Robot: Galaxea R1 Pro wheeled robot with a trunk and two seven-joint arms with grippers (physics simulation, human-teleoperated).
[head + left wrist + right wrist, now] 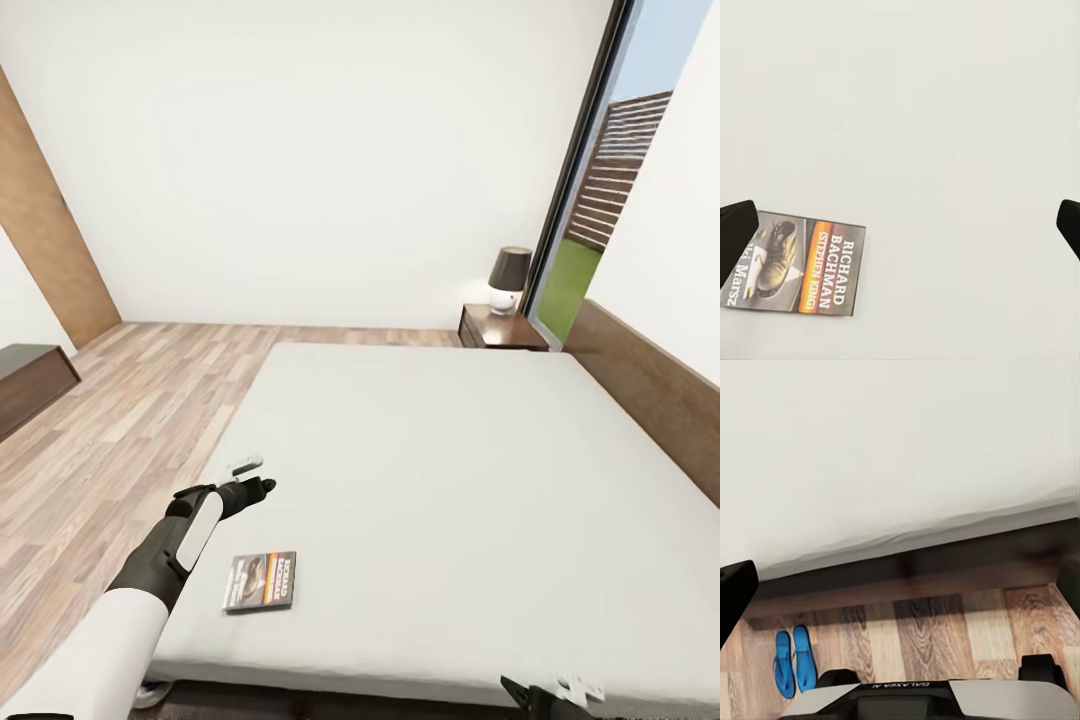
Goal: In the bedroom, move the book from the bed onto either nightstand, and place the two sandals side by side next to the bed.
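On the bed (450,480), the book (261,581) lies near the left end effector (250,478), seemingly spread wide, gripping nothing.

There is one book (260,581) near a corner of the one bed (450,470). There are two blue sandals (793,661) on the floor. There is one nightstand (502,328), and it has one lamp (509,280) on it.
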